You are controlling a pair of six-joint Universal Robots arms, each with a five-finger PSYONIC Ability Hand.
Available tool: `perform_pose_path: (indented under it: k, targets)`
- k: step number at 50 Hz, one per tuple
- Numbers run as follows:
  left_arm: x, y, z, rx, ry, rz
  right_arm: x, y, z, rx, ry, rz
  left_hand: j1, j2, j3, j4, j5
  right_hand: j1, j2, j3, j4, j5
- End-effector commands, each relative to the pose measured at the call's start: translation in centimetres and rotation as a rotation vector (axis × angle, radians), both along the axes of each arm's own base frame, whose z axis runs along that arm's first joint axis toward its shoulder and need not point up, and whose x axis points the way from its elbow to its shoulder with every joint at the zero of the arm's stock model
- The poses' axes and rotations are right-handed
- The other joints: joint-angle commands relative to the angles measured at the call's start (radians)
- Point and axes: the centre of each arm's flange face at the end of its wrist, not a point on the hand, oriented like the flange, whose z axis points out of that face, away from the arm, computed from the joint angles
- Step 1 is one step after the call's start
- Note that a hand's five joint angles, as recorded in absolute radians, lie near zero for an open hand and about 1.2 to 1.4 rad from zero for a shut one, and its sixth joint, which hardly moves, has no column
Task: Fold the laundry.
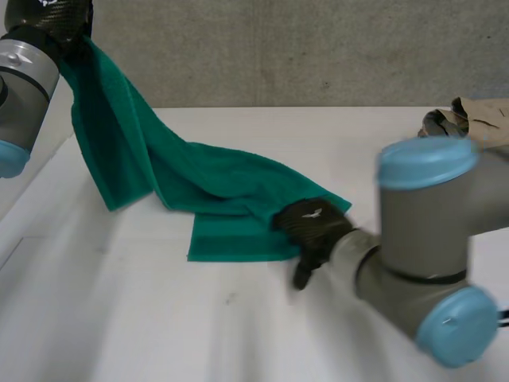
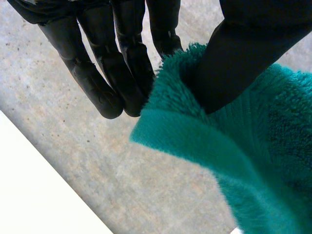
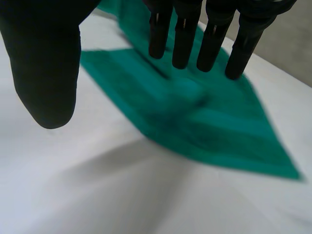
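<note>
As the left hand (image 2: 126, 58) pinches a green towel (image 1: 199, 183) by its corner, the other end lies on the counter (image 1: 159, 318) under the right hand's (image 1: 314, 227) straight fingers (image 3: 185, 34).

green towel (image 1: 203, 183) hung from left hand (image 1: 49, 16), right hand (image 1: 314, 225) at corner

Grey arms (image 1: 417, 239), light-blue caps (image 1: 427, 161), black robot hands (image 1: 314, 225).
</note>
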Motion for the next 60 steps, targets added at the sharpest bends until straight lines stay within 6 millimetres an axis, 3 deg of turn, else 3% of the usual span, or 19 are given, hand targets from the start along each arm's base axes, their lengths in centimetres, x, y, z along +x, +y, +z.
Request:
perform_pose_path:
  k: [1, 12, 19, 35, 48, 52, 60]
  targets:
    - [-0.1, 0.6, 0.4, 0.004, 0.009, -0.012, 5.5, 1.3, -1.9, -0.034, -0.071, 0.111, 0.24, 0.197, 0.209, 0.196, 0.24, 0.123, 0.139, 0.138, 0.123, 0.111]
    - [-0.5, 0.9, 0.3, 0.011, 0.026, -0.026, 11.6, 1.3, -5.0, -0.119, -0.158, 0.197, 0.24, 0.197, 0.209, 0.196, 0.24, 0.214, 0.23, 0.229, 0.214, 0.202]
    - [-0.6, 0.9, 0.2, 0.016, 0.035, -0.032, 13.3, 0.8, -6.7, -0.166, -0.148, 0.204, 0.24, 0.197, 0.209, 0.196, 0.24, 0.225, 0.241, 0.24, 0.226, 0.214]
    - [-0.7, 1.0, 0.0, 0.025, 0.044, -0.038, 14.6, -1.9, -8.8, -0.28, -0.147, 0.168, 0.24, 0.197, 0.209, 0.196, 0.24, 0.319, 0.335, 0.334, 0.32, 0.308]
    - [-0.5, 0.9, -0.4, 0.041, 0.044, -0.032, 14.0, -4.2, -9.3, -0.337, -0.103, 0.125, 0.24, 0.197, 0.209, 0.196, 0.24, 0.334, 0.35, 0.349, 0.334, 0.322]
    - [-0.5, 1.0, -0.6, 0.047, 0.043, -0.032, 13.9, -4.1, -9.2, -0.332, -0.096, 0.124, 0.24, 0.197, 0.209, 0.196, 0.24, 0.302, 0.318, 0.317, 0.302, 0.29]
    - [-0.5, 0.9, -0.9, 0.051, 0.042, -0.034, 13.8, -1.9, -6.8, -0.261, -0.099, 0.147, 0.24, 0.197, 0.209, 0.196, 0.24, 0.258, 0.274, 0.273, 0.258, 0.246]
